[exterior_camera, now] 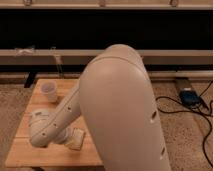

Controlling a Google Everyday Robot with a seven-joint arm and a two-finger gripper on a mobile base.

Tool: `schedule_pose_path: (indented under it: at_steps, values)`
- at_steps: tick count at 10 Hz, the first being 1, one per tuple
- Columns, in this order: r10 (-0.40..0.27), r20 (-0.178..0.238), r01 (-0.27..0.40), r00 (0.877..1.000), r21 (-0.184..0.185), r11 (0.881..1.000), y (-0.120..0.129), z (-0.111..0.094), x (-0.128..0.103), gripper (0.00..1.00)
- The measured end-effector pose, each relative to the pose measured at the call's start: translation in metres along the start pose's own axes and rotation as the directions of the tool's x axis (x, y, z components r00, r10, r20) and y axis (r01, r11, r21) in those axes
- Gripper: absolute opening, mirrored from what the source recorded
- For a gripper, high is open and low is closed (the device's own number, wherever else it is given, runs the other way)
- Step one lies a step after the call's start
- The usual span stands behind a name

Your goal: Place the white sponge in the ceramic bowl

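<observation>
I cannot pick out the white sponge by itself. The only thing that might be it is a pale, blocky shape at the end of my arm, and that could as well be part of my gripper (75, 139). So whether the sponge lies under the gripper, in it, or somewhere behind my arm (120, 110), I cannot say. I also cannot tell whether my jaws are apart, together, or clamped on something.

The ceramic bowl does not show. My bulky upper arm blocks the whole right side of the worktop (30, 154), so I judge the bowl is behind it. Nothing here shows the sponge resting in a bowl, so I count the placing as not yet done. What remains is at least the carry to the bowl and the release.

The gripper hangs low over the front middle of the wooden worktop, close to its surface, with my wrist bent just left of it. A small white cup (49, 90) stands near the back left corner, well apart from the gripper.
</observation>
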Motion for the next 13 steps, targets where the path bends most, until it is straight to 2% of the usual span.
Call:
schedule_pose_path:
  at_steps: [2, 6, 10, 11, 13]
  values:
    - [-0.124, 0.012, 0.124, 0.992, 0.015, 0.992, -0.009, 0.005, 0.01, 0.68]
    - [-0.248, 0.026, 0.249, 0.968, -0.025, 0.968, -0.026, 0.021, 0.036, 0.68]
    - [-0.33, 0.044, 0.332, 0.943, -0.051, 0.942, -0.017, 0.035, 0.024, 0.68]
    - [-0.338, 0.056, 0.341, 0.939, -0.053, 0.939, -0.013, 0.042, 0.018, 0.68]
    - [-0.332, 0.077, 0.337, 0.94, -0.057, 0.94, -0.012, 0.052, 0.009, 0.68]
